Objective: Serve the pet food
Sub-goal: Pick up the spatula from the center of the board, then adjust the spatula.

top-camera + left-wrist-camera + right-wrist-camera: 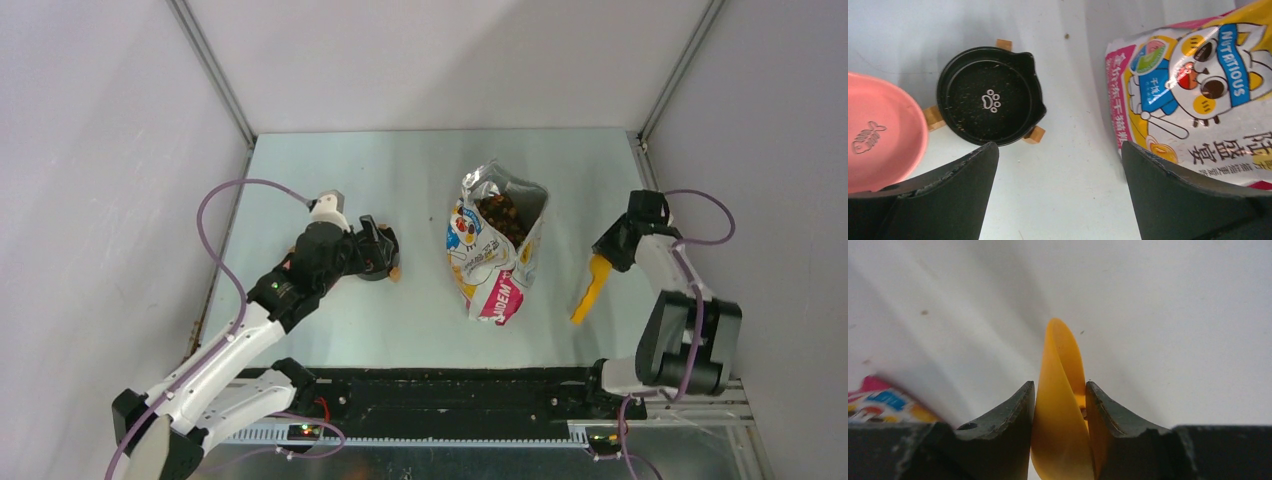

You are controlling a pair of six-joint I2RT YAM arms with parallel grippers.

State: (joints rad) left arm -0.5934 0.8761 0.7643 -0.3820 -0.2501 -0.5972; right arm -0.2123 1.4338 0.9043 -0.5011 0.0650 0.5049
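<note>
My right hand (1060, 390) has closed in on the yellow scoop (1058, 365). In its wrist view both fingers (1008, 425) press the scoop's sides, one on each flank, with the scoop standing on edge between them. From above, the scoop's handle runs out of the hand toward the near side of the table (380, 170). It is lifted off the table.

My left hand (1060, 150) is spread as wide as it goes and has hold of nothing. It hangs over the black bowl. The bowl sits toward its left finger, with a paw print at the bottom and only crumbs and dust inside, raised on small wooden feet (1034, 135). Further out on that same side is the pink dish (878, 135), with a fish outline pressed into it. Beyond the right finger lies the bag (1198, 90) (the one with the cartoon cat).

The pet food (503, 215) is inside that bag. The top view shows brown kibble in the torn-open silver mouth, at the far end of the bag. The bag lies flat between my two hands, to the right of the left one and to the left of the right one, touching neither.
</note>
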